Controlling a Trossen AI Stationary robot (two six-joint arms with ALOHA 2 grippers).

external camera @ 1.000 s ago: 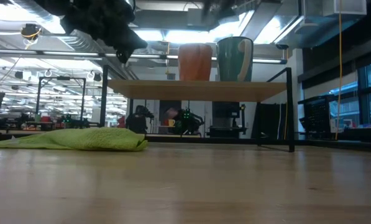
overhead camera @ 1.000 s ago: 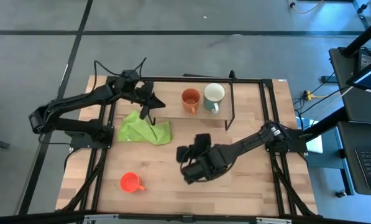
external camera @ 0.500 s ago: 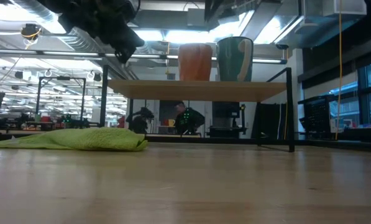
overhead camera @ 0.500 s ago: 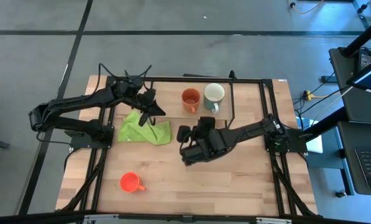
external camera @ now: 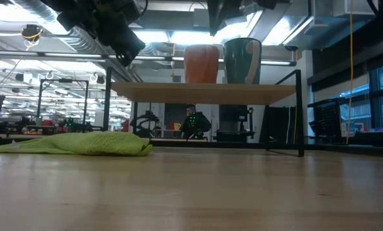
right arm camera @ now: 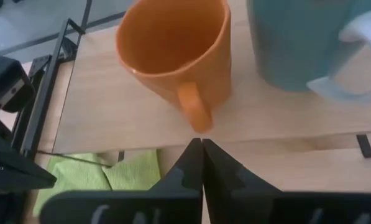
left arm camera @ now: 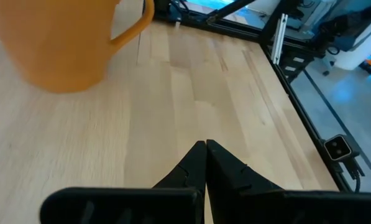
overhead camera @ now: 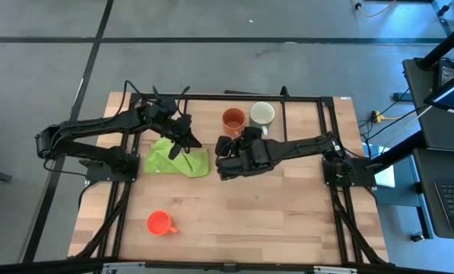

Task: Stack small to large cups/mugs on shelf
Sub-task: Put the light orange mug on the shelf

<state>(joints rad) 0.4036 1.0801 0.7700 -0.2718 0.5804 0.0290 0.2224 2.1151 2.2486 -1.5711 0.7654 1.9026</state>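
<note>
My right gripper [right arm camera: 202,144], closed and empty, faced the brown-orange mug's handle [right arm camera: 194,109]; opening before advancing seemed wise.

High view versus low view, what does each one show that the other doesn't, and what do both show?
Only the high view shows the small orange-red mug standing alone on the tabletop, away from the shelf, and both arms whole, with the left end effector over the lime-green cloth and the right end effector near the shelf's front edge.

Only the low view shows the shelf raised on thin black legs, and the room behind.

Both show the brown-orange mug and pale green mug side by side on the shelf, and the cloth.
</note>
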